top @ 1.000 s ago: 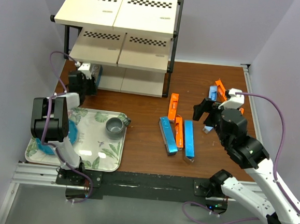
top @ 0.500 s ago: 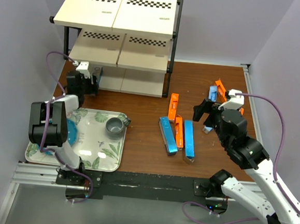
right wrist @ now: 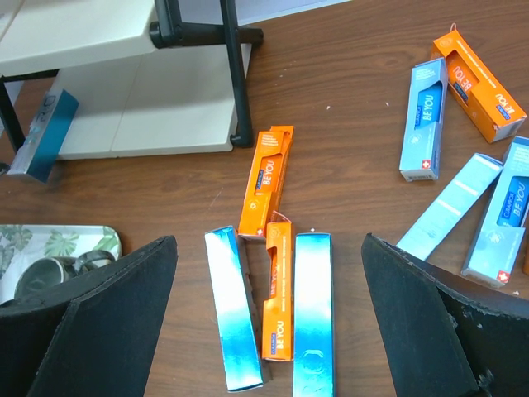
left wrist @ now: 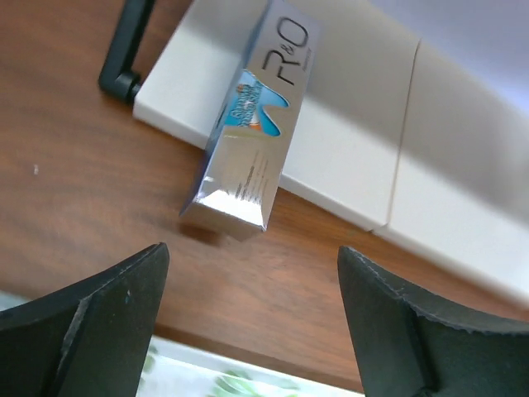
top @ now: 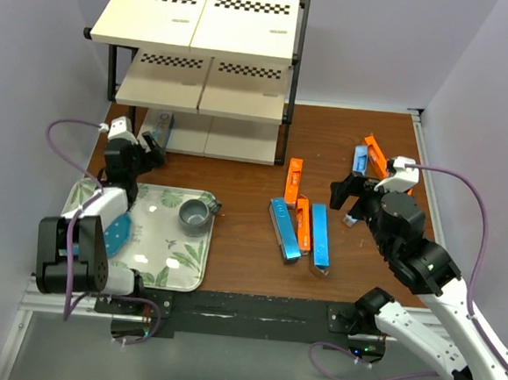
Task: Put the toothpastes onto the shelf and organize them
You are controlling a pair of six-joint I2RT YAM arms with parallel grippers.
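Shiny blue toothpaste box (left wrist: 248,157) lies across the front edge of the lowest board of the shelf (top: 205,28), at its left end, with one end jutting over the wooden table (top: 241,242). The left gripper (left wrist: 248,331) hangs just before it, jaws apart and empty. More toothpaste boxes (right wrist: 266,178), orange and blue, lie scattered on the table beneath the right gripper (right wrist: 264,322), whose jaws stand wide apart, holding nothing.
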